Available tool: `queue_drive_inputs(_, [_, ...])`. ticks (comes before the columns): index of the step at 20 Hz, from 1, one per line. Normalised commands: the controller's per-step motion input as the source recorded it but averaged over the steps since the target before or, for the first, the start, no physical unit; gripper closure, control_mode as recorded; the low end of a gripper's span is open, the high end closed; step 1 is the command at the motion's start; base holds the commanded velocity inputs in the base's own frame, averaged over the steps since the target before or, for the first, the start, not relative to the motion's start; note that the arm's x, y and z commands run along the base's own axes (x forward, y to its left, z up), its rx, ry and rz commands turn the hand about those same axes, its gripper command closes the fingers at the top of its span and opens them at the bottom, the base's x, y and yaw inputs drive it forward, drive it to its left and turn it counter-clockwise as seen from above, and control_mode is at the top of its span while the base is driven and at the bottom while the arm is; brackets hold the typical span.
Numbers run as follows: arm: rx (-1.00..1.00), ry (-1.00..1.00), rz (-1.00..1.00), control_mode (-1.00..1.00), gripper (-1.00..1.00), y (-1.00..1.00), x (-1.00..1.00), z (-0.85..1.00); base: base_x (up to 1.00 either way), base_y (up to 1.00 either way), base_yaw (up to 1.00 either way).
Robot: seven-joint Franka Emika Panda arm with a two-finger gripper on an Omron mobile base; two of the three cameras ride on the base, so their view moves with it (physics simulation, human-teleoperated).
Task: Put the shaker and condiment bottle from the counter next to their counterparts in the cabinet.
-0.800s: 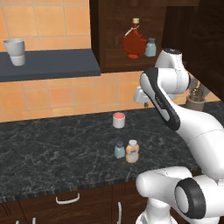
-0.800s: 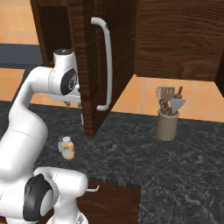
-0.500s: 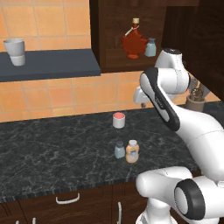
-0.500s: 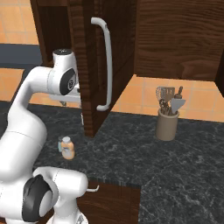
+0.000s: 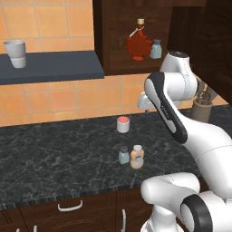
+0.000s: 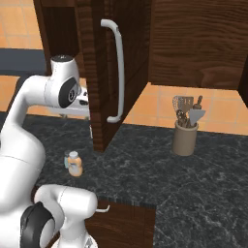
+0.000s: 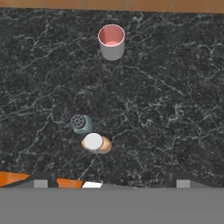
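I have the shaker and the bottle near the front edge of the counter, standing upright and just beside each other, the bottle to the right in the left base view. From the hand camera I look straight down on them: the shaker shows its holed grey cap, the bottle its pale round cap, and they sit close enough that I can't say whether they touch. In the right base view the bottle half hides the shaker. Farther back stands an open white cup, pink-red inside. My hand is high above them; the fingers are in sight, wide open. Up in the open cabinet, the leaf bottle and second shaker stand side by side.
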Motion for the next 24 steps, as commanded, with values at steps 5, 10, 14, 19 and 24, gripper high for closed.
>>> queue_drive_inputs(5, [0.00,-0.07,0.01,-1.00,-1.00,0.05,-0.41,0.00,0.00,0.00,0.00])
queue_drive_inputs(10, [0.00,-0.11,0.05,-1.00,-1.00,0.01,-0.37,0.00,0.00,0.00,0.00])
queue_drive_inputs(14, [0.00,-0.11,0.11,-1.00,-1.00,0.00,-0.17,0.00,0.00,0.00,0.00])
queue_drive_inputs(19, [0.00,-0.12,0.17,-1.00,-1.00,0.03,-0.02,-0.03,0.00,0.00,0.00])
queue_drive_inputs(24, [0.00,-0.05,0.21,-1.00,-1.00,0.06,0.00,-0.10,0.00,0.00,0.00])
